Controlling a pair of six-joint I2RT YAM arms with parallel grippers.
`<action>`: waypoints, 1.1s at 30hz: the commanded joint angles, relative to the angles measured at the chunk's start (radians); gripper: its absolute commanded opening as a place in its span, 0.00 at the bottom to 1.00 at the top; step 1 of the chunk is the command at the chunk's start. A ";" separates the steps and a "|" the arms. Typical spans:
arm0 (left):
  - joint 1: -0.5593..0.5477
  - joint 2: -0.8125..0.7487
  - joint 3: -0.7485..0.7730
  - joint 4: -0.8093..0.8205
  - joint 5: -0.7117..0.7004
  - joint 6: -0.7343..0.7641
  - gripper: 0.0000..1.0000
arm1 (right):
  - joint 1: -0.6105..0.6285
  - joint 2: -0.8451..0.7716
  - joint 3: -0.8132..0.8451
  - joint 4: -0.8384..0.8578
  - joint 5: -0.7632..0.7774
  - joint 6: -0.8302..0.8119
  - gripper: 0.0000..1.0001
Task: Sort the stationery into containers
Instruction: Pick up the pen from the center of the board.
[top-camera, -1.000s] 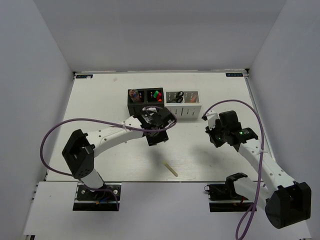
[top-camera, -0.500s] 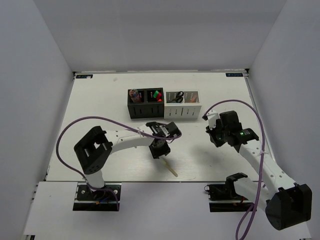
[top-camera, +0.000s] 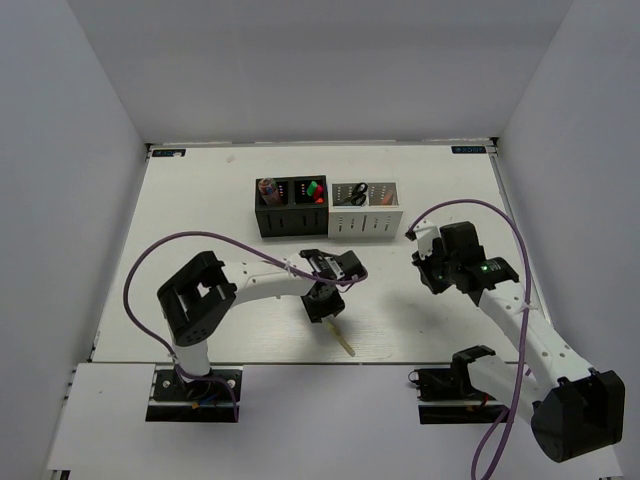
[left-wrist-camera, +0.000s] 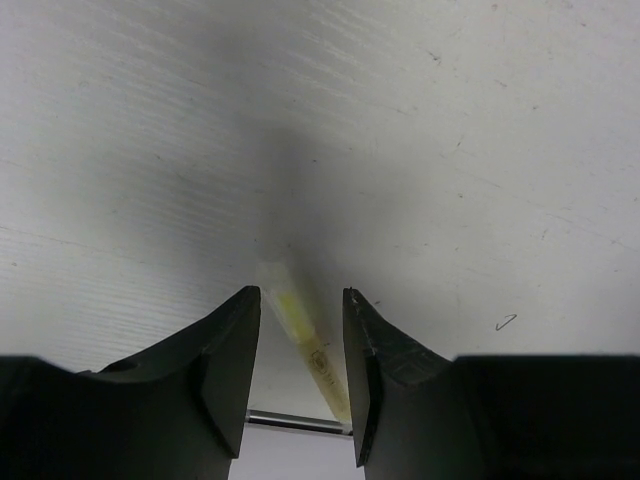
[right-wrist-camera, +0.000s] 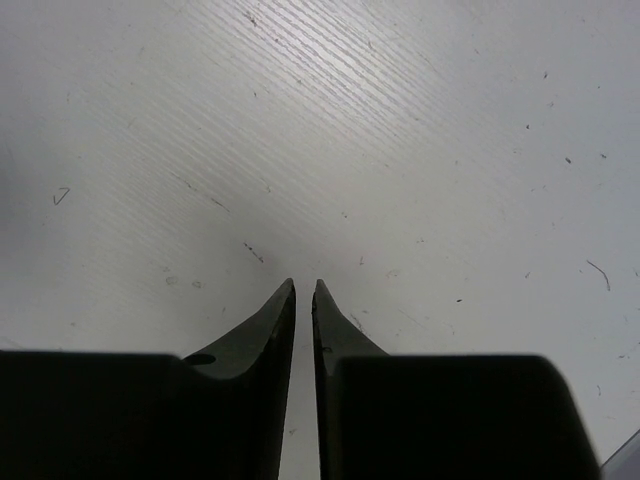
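A yellow pen lies flat on the white table near the front middle. My left gripper (top-camera: 324, 306) is low over its far end. In the left wrist view the pen (left-wrist-camera: 311, 349) lies between the two open fingers of the left gripper (left-wrist-camera: 300, 295), and they are not closed on it. The four joined containers (top-camera: 328, 222) stand in a row at the back middle, two black on the left and two white on the right. Highlighters with coloured caps (top-camera: 314, 190) stand in a black one and scissors (top-camera: 354, 194) in a white one. My right gripper (top-camera: 428, 262) is shut and empty above bare table (right-wrist-camera: 304, 285).
A purple cable (top-camera: 175, 243) loops out from the left arm over the table's left half. Another cable (top-camera: 470, 205) arcs over the right arm. White walls enclose the table on three sides.
My left gripper has moved from beside the containers toward the front and come down over the yellow pen. The right arm has not moved.
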 joint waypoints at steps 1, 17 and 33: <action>-0.016 -0.004 -0.018 -0.017 -0.049 -0.236 0.49 | -0.002 -0.021 0.034 0.029 0.001 -0.003 0.16; -0.067 0.068 -0.026 -0.107 -0.152 -0.342 0.30 | -0.004 -0.035 0.031 0.025 0.002 -0.001 0.17; -0.012 -0.061 -0.023 0.021 -0.324 0.049 0.00 | -0.001 -0.050 0.025 0.035 -0.008 -0.003 0.57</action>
